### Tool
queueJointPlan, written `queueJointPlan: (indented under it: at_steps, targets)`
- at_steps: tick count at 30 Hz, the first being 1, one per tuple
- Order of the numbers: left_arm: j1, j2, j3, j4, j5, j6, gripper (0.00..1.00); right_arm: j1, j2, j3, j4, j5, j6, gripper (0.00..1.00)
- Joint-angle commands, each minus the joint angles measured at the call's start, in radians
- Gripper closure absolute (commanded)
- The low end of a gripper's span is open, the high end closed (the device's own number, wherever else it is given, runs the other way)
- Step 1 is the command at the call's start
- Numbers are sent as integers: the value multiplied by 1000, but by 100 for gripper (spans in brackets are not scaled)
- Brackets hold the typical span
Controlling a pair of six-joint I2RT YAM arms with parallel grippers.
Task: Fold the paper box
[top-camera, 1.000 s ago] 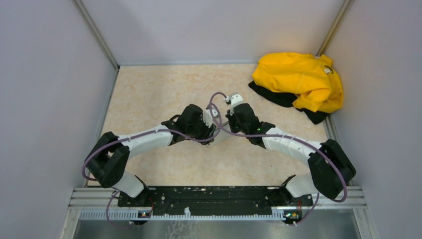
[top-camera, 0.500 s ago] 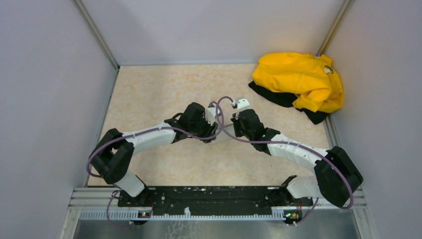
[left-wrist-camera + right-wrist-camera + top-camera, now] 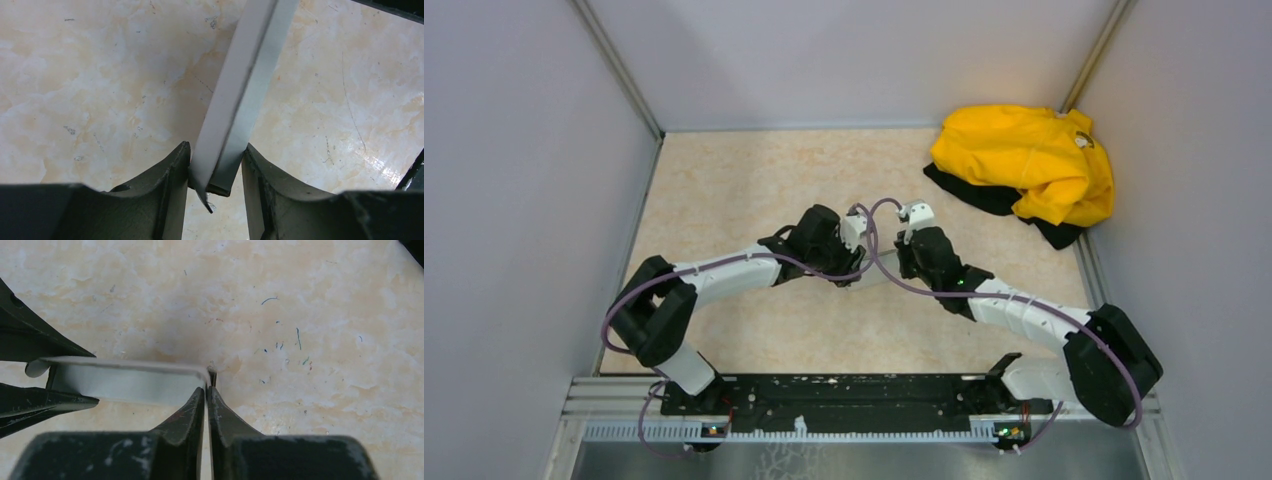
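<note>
The paper box (image 3: pixel 240 90) is a pale grey-white flat cardboard piece held off the table between both grippers. In the left wrist view it stands edge-on, and my left gripper (image 3: pixel 215 172) is part open around its near end. In the right wrist view the paper box (image 3: pixel 130 380) runs leftward as a long strip. My right gripper (image 3: pixel 206 390) is shut on its right end, pinching a thin wall. In the top view the left gripper (image 3: pixel 856 262) and right gripper (image 3: pixel 902 258) meet at the table's middle, and the paper box (image 3: pixel 879 265) is mostly hidden between them.
A yellow garment (image 3: pixel 1024 160) over dark cloth lies at the back right corner. Grey walls close in the beige marbled table (image 3: pixel 724 190) on three sides. The left gripper's fingers (image 3: pixel 30 400) show at the left edge of the right wrist view.
Both grippers, with the box between them, have shifted slightly right. The right arm's elbow has swung outward to the right. The left gripper stays part open and the right one stays closed.
</note>
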Motion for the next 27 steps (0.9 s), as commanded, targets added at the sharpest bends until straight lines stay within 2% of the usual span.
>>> queueJointPlan:
  at_steps: [1,7,9,17,27]
  targets:
    - [-2,8,25,5,-12,11,53,-2,-61,14,0,23,22,89]
    - [-2,4,21,5,-15,18,53,-2,-116,20,-38,36,25,57]
    - [-2,-2,18,5,-13,20,53,-3,-127,20,-41,44,22,50]
    - [-3,-36,6,6,-9,30,53,-35,-67,66,-20,86,41,48]
    - [-12,-42,1,12,5,54,53,-134,16,146,66,-38,86,48]
